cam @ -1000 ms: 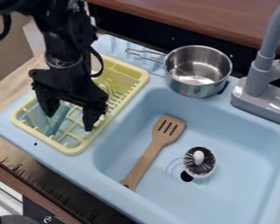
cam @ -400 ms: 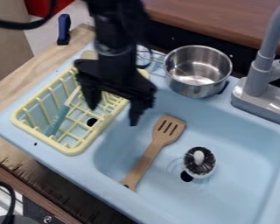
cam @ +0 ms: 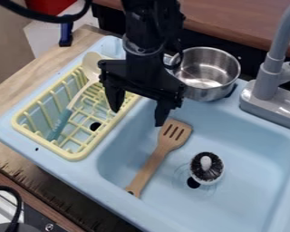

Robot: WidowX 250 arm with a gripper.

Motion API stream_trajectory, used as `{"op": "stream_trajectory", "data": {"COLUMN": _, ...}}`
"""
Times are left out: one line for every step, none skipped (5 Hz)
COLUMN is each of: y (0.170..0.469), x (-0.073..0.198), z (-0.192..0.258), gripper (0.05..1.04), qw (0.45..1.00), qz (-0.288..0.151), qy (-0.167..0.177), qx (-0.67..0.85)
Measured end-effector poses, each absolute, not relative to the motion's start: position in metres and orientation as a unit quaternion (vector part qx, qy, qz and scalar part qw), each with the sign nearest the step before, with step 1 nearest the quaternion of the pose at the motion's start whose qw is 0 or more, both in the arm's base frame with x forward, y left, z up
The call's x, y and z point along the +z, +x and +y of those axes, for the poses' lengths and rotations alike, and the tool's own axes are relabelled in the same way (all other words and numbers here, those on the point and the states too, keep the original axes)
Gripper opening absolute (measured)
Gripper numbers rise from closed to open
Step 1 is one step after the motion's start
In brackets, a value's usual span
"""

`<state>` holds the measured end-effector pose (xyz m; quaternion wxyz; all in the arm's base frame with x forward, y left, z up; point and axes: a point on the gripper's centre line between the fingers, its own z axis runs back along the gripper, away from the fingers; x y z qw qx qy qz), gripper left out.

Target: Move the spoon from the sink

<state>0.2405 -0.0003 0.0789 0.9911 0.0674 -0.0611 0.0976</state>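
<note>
Pincer (cam: 137, 118) hangs over the border between drying rack and basin, spread wide, nothing between its tips. Spoon (cam: 76, 98) is out of the sink (cam: 250, 136): it lies aslant in the yellow rack (cam: 72, 156), pale bowl up at the rack's far end, teal handle (cam: 60, 123) down among the prongs. I'd mark the task as done, or as good as; what's left is probably just backing off clear.

Handling guess: light, stiff plastic or silicone, not fragile, maybe slick if wet. If I had to regrip, I'd pinch across the narrow shaft near its middle, jaws square to it, for balance. Bowl end is broad and curved, likely to roll in my hold; the low handle end risks snagging prongs. Lift straight, gently.

Basin contents: slotted wooden spatula (cam: 155, 160), one tip of mine near its head, don't clip it; round scrub brush (cam: 206, 167) beside the drain. Steel pot (cam: 223, 81) sits on the back ledge, close to the arm. Wooden bench (cam: 8, 104) alongside.
</note>
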Motion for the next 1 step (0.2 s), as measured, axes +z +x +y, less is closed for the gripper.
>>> {"op": "stream_trajectory", "data": {"y": 0.2482, "x": 0.0859, "z": -0.0044, "gripper": 1.001, "qw": 0.991, "qz": -0.063, "qy": 0.055, "qx": 0.1}}
